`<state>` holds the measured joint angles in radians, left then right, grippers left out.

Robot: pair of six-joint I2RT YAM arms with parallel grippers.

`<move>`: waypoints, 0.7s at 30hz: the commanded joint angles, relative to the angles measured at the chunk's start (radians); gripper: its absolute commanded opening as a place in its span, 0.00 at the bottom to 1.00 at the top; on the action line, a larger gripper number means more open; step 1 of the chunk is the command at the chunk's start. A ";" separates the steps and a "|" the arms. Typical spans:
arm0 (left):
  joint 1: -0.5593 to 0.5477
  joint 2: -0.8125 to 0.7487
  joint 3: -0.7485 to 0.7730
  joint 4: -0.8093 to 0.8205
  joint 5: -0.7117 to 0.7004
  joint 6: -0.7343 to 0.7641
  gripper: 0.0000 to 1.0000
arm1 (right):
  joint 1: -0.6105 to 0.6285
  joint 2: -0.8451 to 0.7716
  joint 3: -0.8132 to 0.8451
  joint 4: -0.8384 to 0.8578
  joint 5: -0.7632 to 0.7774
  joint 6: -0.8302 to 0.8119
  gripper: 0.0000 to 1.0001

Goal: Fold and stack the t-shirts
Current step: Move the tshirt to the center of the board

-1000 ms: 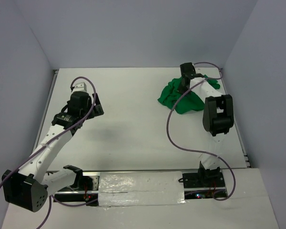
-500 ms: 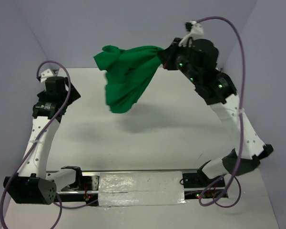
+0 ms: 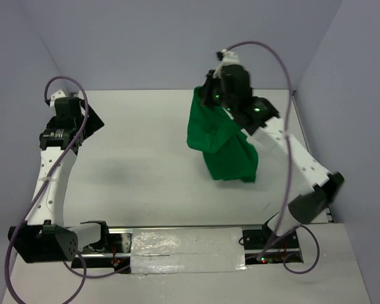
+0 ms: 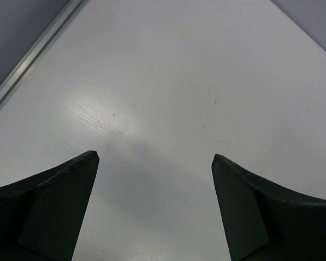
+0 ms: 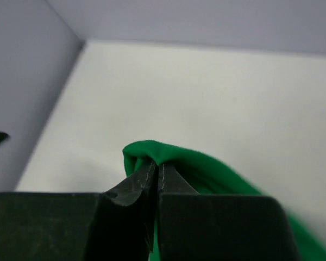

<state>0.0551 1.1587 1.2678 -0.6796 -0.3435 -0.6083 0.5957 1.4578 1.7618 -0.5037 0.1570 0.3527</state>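
Observation:
The bright green t-shirt [image 3: 218,142] hangs bunched in the air over the right half of the white table. My right gripper [image 3: 206,95] is raised high and shut on its top edge. In the right wrist view a fold of the green t-shirt [image 5: 168,155] is pinched between the closed fingertips of that gripper [image 5: 157,166]. The shirt's lower end drapes down toward the table at the right of centre. My left gripper [image 3: 88,120] is far off at the table's left side, open, with only bare table between its wide-spread fingers [image 4: 155,160].
Lavender walls enclose the white table [image 3: 152,164] on three sides. A metal rim [image 4: 30,60] runs along the table's left edge near the left gripper. Both arm bases and a taped strip [image 3: 187,250] lie along the near edge.
The right arm lifted the t-shirt from a heap at the back right, swung it up and left, and has since brought it back right and lower. The left arm drew back to the left.

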 commanded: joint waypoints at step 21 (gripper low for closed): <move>-0.494 0.373 -0.030 0.279 0.469 -0.188 0.97 | -0.227 -0.001 -0.527 0.036 -0.203 0.149 0.77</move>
<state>-0.3485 1.4784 1.1709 -0.4866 0.0483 -0.7162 0.4213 1.4094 1.3701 -0.4931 0.0765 0.4400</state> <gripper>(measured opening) 0.969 0.789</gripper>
